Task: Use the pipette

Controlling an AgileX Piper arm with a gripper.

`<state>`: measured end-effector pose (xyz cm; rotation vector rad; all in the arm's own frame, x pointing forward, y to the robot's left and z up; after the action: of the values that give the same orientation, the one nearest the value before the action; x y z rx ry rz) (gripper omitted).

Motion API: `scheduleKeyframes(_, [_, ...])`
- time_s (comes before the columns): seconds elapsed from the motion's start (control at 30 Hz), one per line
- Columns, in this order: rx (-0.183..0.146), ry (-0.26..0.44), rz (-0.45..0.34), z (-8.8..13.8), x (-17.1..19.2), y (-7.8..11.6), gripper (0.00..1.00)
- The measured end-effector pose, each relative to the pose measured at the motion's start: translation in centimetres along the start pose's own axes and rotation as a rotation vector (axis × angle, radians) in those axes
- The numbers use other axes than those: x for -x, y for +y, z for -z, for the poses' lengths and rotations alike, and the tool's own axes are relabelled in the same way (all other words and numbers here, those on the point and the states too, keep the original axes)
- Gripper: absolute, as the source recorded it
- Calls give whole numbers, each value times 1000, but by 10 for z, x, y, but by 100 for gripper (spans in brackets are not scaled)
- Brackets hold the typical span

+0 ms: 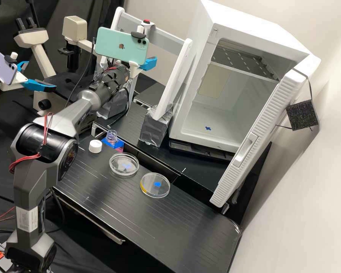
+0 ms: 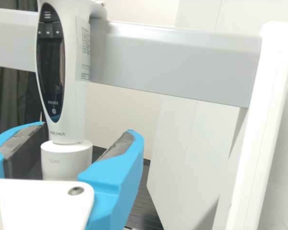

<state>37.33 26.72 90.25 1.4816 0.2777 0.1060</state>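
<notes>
1. Beside the left end of the ridged black board (image 1: 170, 235), the dark grey arm (image 1: 36, 182) is standing bent.
2. Toward the board's far edge, near the middle of its length, one lidded dish (image 1: 155, 185) is lying flat, with a blue mark (image 1: 157, 184) showing through it and amber colour rimming one side.
3. Farther left along that edge, a second clear dish (image 1: 124, 164) is resting just beside the first, also showing a blue patch.
4. Near the board's far left corner, a white cap (image 1: 95, 146) is sitting near a small clear bottle (image 1: 111, 136), which is standing open in a blue holder (image 1: 118, 144).
5. Up at the rack, the gripper (image 1: 149, 63) is holding its jaws apart, one to each side of the white pipette (image 2: 74, 96); whether either is touching it, I cannot tell.
6. Right there, the pipette is hanging upright in front of the rack's grey crossbar (image 2: 173, 60), its head lapping the bar's upper edge, its lower end hidden behind the gripper's white plate (image 2: 43, 203).
7. Under the rack's white post (image 1: 174, 79), a foil-wrapped foot (image 1: 153, 131) is standing beyond the board.
8. Farther right, a white cabinet (image 1: 254, 22) is gaping, its ribbed door (image 1: 254, 132) swinging wide.
9. Behind the arm, a pale microscope (image 1: 32, 38) is standing against black cloth.
</notes>
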Motion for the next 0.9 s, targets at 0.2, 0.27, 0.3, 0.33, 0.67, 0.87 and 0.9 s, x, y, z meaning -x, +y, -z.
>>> scheduleKeyframes(0.2, [10,5,-9,-4,11,-4,100])
scheduleKeyframes(0.27, [11,15,-14,-4,19,-4,100])
scheduleKeyframes(0.3, [12,23,-22,-3,24,-3,100])
scheduleKeyframes(0.33, [5,27,-25,-4,28,-3,100])
scheduleKeyframes(0.67, [-24,190,-162,9,111,-1,100])
scheduleKeyframes(0.87, [-90,229,-321,2,157,-13,100])
scheduleKeyframes(0.9, [-96,221,-345,-2,163,-18,100])
